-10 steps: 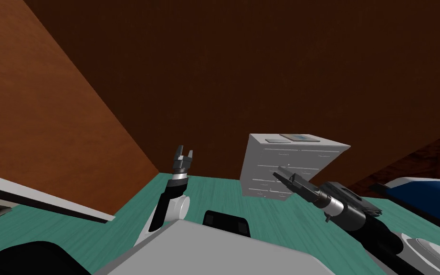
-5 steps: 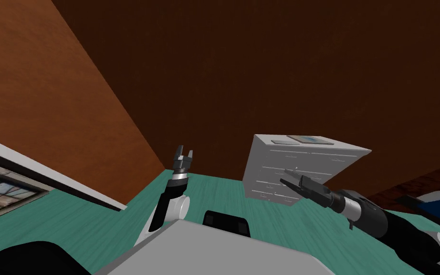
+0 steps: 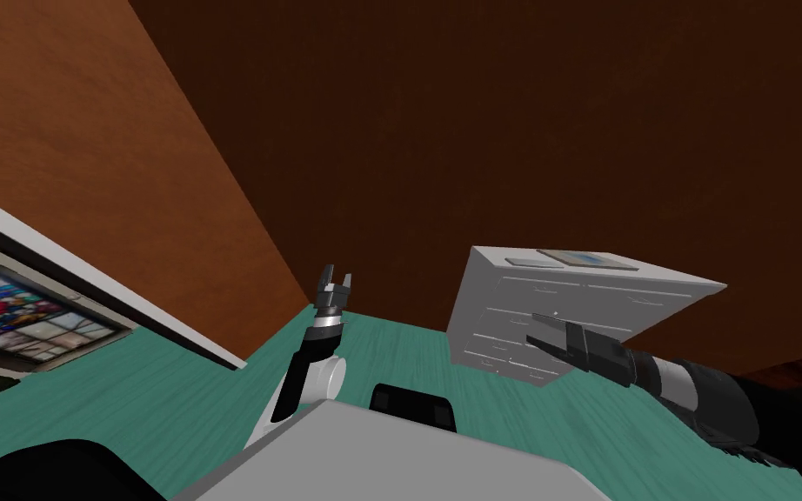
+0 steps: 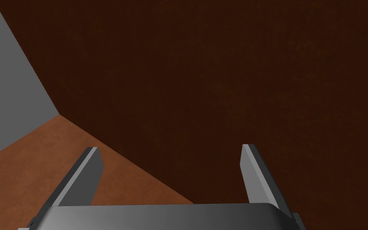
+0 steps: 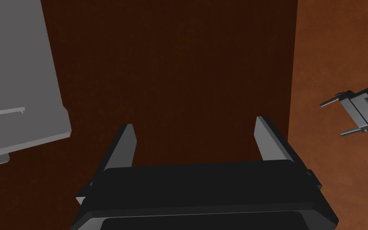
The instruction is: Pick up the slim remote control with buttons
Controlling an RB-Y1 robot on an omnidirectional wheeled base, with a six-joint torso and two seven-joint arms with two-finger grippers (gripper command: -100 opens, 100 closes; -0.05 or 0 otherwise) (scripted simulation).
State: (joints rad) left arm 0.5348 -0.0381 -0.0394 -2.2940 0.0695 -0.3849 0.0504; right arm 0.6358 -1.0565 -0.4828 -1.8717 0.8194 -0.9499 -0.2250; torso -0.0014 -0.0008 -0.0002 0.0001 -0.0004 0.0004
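Both hands released and empty; remote on the dresser top, clear of both.
Head view: framed picture (image 3: 34, 317) at far left. Left hand (image 3: 336, 275) is raised above the teal floor (image 3: 408, 348), fingers spread, holding nothing. White dresser (image 3: 495, 304) stands against the dark brown wall; a slim grey slab, taken as the remote (image 3: 531, 260), lies flat on its top beside a blue-faced flat item (image 3: 584, 258); buttons too small to tell. Right hand (image 3: 534, 329) is before the drawer fronts, fingers apart, not touching the remote.
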